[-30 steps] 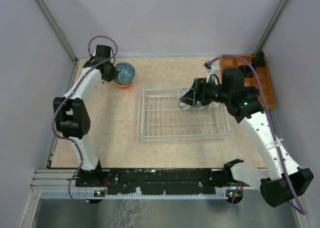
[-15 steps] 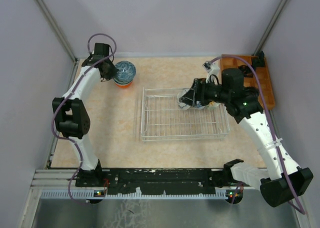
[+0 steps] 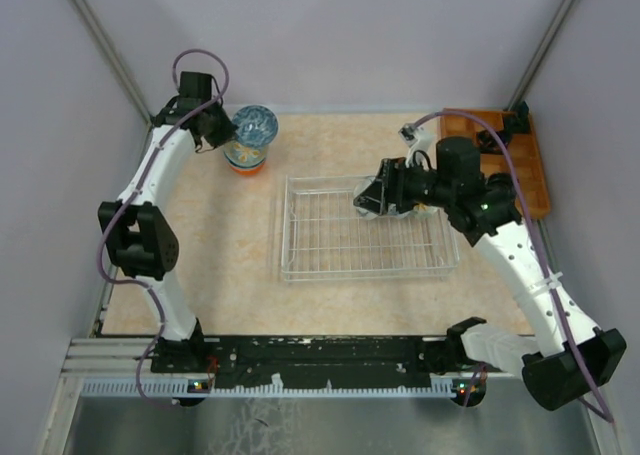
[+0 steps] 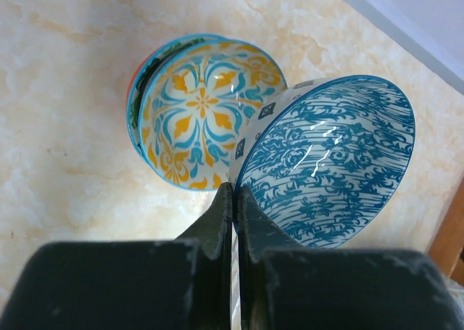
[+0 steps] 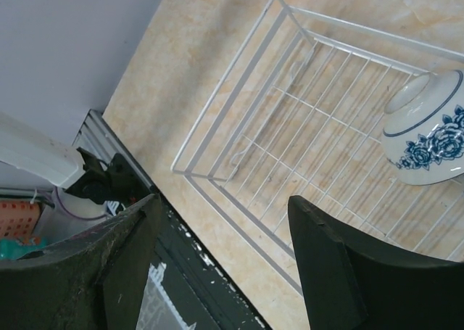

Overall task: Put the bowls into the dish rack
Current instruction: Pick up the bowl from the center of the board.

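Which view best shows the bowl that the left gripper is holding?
The left wrist view: the blue-patterned bowl is large and sharp, its rim pinched in the left gripper, tilted next to the stack. The top external view shows that bowl small, from above. The right wrist view misses it.

The left gripper (image 4: 233,225) covers the pinched rim of the blue-scrolled bowl (image 4: 326,159) at 6 o'clock. Under the yellow-flowered bowl (image 4: 206,112), further bowls (image 4: 136,101) show only as slivers at 9 o'clock, and their number cannot be told. The rose-painted bowl (image 5: 428,138) and the dish rack (image 5: 225,83) run off the frame at 3 o'clock. From above, the right arm (image 3: 470,190) hides part of the orange tray (image 3: 535,178).
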Available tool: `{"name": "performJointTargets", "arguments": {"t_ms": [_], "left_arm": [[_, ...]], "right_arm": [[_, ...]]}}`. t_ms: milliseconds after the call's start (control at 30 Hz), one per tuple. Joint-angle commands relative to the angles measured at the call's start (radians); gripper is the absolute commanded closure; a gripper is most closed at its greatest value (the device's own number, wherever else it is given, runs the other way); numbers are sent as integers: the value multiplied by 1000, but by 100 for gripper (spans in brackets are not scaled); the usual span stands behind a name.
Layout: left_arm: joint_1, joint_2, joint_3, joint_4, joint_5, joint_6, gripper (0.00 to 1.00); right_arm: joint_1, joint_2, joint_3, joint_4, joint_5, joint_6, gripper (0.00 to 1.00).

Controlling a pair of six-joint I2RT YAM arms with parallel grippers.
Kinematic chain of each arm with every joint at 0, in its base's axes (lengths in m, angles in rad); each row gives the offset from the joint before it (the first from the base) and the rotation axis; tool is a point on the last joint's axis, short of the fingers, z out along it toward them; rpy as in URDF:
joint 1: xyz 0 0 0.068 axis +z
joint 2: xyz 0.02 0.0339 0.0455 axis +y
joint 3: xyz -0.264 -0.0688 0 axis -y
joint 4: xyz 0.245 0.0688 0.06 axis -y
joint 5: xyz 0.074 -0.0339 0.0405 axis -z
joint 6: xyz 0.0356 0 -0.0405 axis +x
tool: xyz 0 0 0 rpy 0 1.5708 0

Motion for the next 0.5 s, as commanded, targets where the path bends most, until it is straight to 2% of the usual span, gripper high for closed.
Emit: {"name": "performJointTargets", "arguments": {"t_ms": [0,200,333,467], "left_arm": [[-14,-121,25,-22,76,41,100],[-79,-235,3,-103,91,99,100],[-140,-339,-60,-208,84,129,100],[-193,-450,-143,-292,93,131,100]], "right_arm": [[68,6,52,22,74,1,28],[286,66,164,-38,279,-67,29],[459,141,275,-67,475,-221,32],[610,217,355,-67,586,-365,32]]}}
